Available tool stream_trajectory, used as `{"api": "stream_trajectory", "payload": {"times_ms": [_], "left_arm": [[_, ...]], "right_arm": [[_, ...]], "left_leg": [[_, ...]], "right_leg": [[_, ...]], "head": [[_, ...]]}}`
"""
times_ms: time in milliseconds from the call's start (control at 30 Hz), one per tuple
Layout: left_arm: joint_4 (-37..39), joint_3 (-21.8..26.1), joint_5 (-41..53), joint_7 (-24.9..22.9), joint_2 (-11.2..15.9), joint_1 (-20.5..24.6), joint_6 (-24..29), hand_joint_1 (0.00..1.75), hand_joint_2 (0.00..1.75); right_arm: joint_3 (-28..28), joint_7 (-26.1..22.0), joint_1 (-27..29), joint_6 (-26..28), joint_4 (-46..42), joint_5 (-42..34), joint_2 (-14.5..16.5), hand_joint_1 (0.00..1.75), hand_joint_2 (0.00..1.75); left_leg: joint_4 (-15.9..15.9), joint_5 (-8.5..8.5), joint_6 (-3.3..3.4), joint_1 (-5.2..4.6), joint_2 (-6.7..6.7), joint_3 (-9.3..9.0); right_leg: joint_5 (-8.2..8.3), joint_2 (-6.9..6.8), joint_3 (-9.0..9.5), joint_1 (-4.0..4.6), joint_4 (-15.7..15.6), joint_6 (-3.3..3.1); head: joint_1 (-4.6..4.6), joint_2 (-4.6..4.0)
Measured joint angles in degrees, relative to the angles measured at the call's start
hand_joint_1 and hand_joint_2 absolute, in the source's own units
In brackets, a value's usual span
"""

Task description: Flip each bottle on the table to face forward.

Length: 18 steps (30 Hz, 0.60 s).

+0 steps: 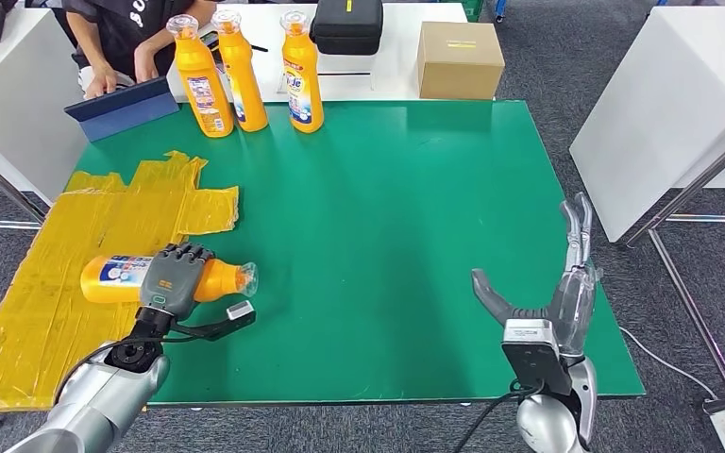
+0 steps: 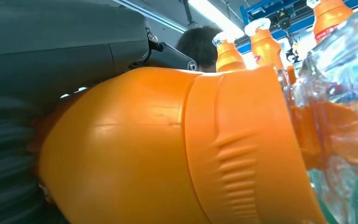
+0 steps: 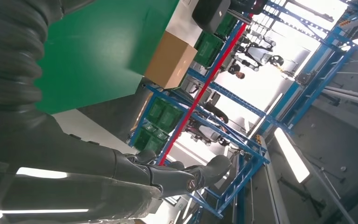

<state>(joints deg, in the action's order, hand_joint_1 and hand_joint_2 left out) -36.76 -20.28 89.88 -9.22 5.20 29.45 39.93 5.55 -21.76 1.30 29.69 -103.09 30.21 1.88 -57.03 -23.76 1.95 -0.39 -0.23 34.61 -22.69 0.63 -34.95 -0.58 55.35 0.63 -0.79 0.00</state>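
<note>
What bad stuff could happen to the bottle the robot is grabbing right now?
The left hand grips the lying bottle near the table's left edge, on crinkled yellow plastic sheet. The smooth, round bottle might slip or roll off that side. The sheet could also snag and drag along when the bottle lifts. If it's swung carelessly toward the three standing bottles, it may knock them over.

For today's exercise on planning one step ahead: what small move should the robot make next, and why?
Probably lift the lying bottle and tip it upright. The left robot hand already grips it on its side over the yellow sheet, while three bottles stand at the green mat's far edge.
</note>
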Motion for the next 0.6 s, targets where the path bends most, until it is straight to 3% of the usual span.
{"api": "stream_trajectory", "payload": {"times_ms": [33,233,600], "left_arm": [[0.1,0.0,0.0,-1.0,0.0,0.0,0.0,0.01,1.75],[0.1,0.3,0.0,-6.4,0.0,0.4,0.0,0.00,1.75],[-0.8,3.8,0.1,-6.4,-0.5,0.1,0.0,0.00,1.75]], "right_arm": [[0.0,0.1,-0.1,0.0,0.0,0.2,0.1,0.00,1.75],[-0.4,0.6,-0.6,-0.1,0.3,0.9,0.9,0.00,1.75],[-0.4,0.7,-1.2,-0.8,1.4,1.4,1.4,0.00,1.75]], "left_leg": [[0.0,0.00,0.00,0.00,0.00,0.00],[0.0,0.00,0.00,0.01,-0.01,0.00],[0.0,0.00,0.00,0.01,0.00,-0.01]], "right_leg": [[0.00,0.00,0.00,0.00,0.0,0.00],[0.00,-0.01,0.02,0.00,0.0,0.00],[0.00,0.00,0.07,0.00,0.0,0.00]], "head": [[0.00,0.00],[0.00,0.00],[0.00,0.00]]}}
